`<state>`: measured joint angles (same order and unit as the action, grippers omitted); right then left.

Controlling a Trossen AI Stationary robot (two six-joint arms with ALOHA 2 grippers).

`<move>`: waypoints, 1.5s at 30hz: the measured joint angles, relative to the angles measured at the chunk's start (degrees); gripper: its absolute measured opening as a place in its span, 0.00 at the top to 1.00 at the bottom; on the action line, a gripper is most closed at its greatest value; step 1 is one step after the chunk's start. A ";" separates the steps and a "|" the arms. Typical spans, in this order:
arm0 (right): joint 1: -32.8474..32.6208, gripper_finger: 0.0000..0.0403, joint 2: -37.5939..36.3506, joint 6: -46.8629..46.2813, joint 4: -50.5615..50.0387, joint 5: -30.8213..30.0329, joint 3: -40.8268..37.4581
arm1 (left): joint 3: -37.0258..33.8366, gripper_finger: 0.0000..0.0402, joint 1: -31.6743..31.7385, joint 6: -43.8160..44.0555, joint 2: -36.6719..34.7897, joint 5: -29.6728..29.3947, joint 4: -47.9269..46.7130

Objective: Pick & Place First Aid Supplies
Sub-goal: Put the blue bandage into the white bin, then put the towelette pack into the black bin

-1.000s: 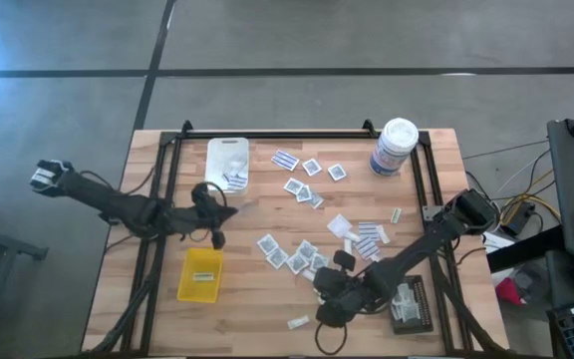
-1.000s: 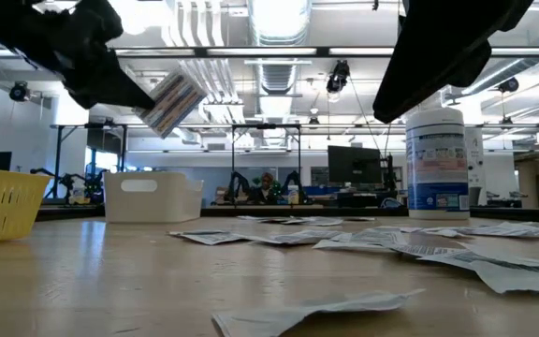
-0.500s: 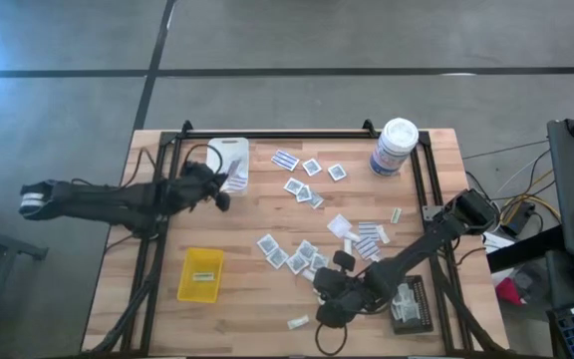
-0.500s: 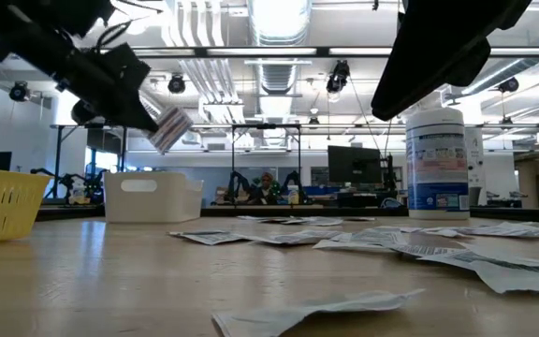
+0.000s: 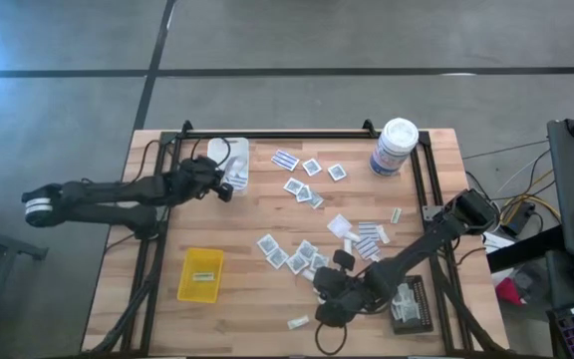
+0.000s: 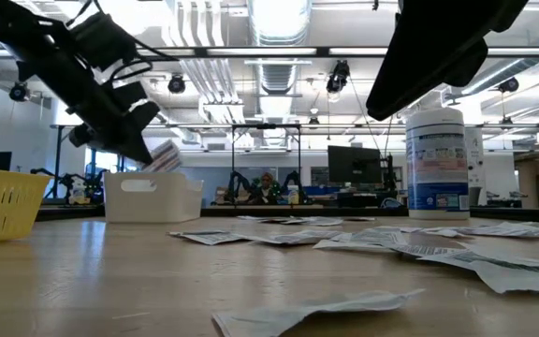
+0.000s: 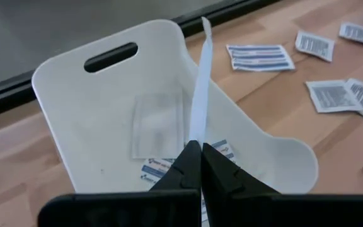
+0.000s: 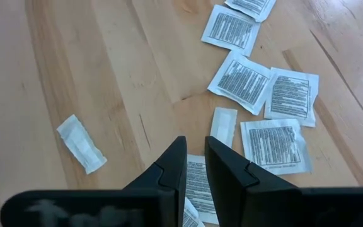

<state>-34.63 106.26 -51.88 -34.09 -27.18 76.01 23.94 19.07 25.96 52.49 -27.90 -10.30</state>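
We see the left gripper [image 7: 196,165] above the white tray [image 7: 93,94] at the table's [image 5: 257,299] far left, its jaws clenched on a blue-and-white strip [image 7: 200,94] that stands edge-on over the tray. More strips lie inside the tray. We find the right gripper [image 8: 194,161] low over the near-right table, its jaws narrowly parted and grasping nothing, above loose white square packets [image 8: 247,79]. A small pale strip [image 8: 80,144] lies apart from them.
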 joint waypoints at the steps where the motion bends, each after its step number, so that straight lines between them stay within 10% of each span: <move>1: 0.00 0.87 0.00 0.00 0.02 0.00 -0.03 | 0.00 1.00 0.00 0.02 0.38 0.00 0.00; 34: 0.11 0.87 0.00 -0.53 1.73 0.00 -0.17 | 0.38 0.81 0.70 -0.59 2.97 -5.02 -0.22; 45: 0.11 0.87 0.01 -1.77 1.86 0.00 -0.47 | 7.43 0.81 -1.83 -16.93 2.36 13.68 0.86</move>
<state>-34.52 106.26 -53.65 -32.23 -27.18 75.54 31.38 17.24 9.03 54.85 -14.22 -9.44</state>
